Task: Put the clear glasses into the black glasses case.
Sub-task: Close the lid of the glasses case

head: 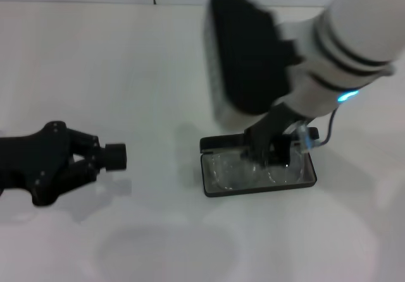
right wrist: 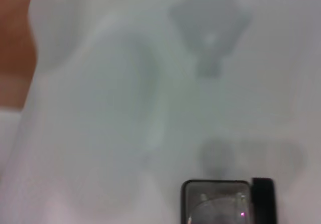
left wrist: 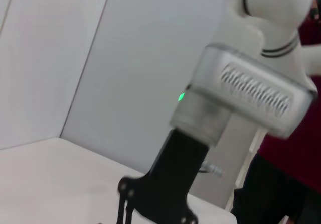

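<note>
The black glasses case lies open on the white table, right of centre in the head view. The clear glasses rest inside it on the grey lining. My right gripper hangs in the air above the back part of the case, over the glasses' bridge. The right wrist view catches the case with the glasses in it. My left gripper is up in the air at the left, fingers together and holding nothing, well apart from the case.
The white table spreads on all sides, with a wall behind it. The bulky right forearm hangs over the area behind the case. The left wrist view shows the right arm and a person in dark red beyond it.
</note>
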Available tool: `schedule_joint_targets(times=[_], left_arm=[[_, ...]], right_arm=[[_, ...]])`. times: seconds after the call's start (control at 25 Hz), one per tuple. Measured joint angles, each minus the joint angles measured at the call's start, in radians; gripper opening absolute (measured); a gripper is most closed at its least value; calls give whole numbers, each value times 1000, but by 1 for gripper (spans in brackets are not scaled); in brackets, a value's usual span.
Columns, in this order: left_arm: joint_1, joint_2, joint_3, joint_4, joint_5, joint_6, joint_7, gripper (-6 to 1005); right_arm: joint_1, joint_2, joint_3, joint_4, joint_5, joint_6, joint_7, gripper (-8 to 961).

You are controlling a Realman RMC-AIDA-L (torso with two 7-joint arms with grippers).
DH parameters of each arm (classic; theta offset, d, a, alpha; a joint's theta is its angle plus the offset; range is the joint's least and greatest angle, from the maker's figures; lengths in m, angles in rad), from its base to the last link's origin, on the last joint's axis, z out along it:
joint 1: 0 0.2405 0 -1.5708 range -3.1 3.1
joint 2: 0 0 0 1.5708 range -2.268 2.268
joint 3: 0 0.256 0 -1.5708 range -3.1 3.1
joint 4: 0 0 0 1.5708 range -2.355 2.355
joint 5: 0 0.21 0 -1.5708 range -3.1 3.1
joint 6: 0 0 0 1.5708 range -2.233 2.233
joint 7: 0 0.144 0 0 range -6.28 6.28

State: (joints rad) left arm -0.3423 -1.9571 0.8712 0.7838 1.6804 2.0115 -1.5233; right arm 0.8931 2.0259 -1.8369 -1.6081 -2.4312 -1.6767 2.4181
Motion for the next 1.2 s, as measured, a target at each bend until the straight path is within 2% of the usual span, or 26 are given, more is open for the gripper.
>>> schedule_joint_targets(times=[0.16, 0.32, 0.52, 0.56, 0.6, 0.64, 0.68, 0.72, 0.8, 0.88, 1.0, 1.2], left_arm=[[-20, -9, -34, 2, -25, -2, -35, 39], [-54, -24, -83, 11, -46, -6, -64, 47], [-114, -43, -103, 16, -40, -51, -93, 109], [-144, -53, -95, 9, -18, -91, -98, 122], [-144, -53, -95, 9, -18, -91, -98, 134], [-174, -67, -83, 6, 10, -135, -101, 146], [-232, -100, -61, -5, 86, -220, -101, 147], [-240, -103, -59, -8, 95, -230, -100, 149], [-299, -126, -40, -46, 164, -304, -93, 151], [-347, -131, 0, -98, 194, -369, -89, 154], [-395, -132, 73, -175, 195, -452, -81, 177], [-415, -139, 185, -237, 142, -540, -58, 211]], right_arm=[[-187, -5, 113, -241, -11, 10, -30, 147], [-411, -4, 267, -406, 85, 119, -141, 148], [-626, -9, 477, -384, 385, 337, -329, 148], [-696, -10, 582, -318, 534, 368, -416, 148], [-696, -10, 582, -318, 534, 368, -416, 148], [-714, -10, 622, -285, 591, 366, -443, 148], [-724, -10, 660, -245, 642, 355, -461, 148], [-730, -11, 712, -187, 699, 339, -480, 148], [-730, -12, 796, -83, 768, 306, -509, 149], [-728, -12, 888, 50, 844, 262, -557, 149], [-725, -11, 966, 188, 918, 214, -637, 149], [-711, -11, 1050, 356, 978, 166, -735, 149]])
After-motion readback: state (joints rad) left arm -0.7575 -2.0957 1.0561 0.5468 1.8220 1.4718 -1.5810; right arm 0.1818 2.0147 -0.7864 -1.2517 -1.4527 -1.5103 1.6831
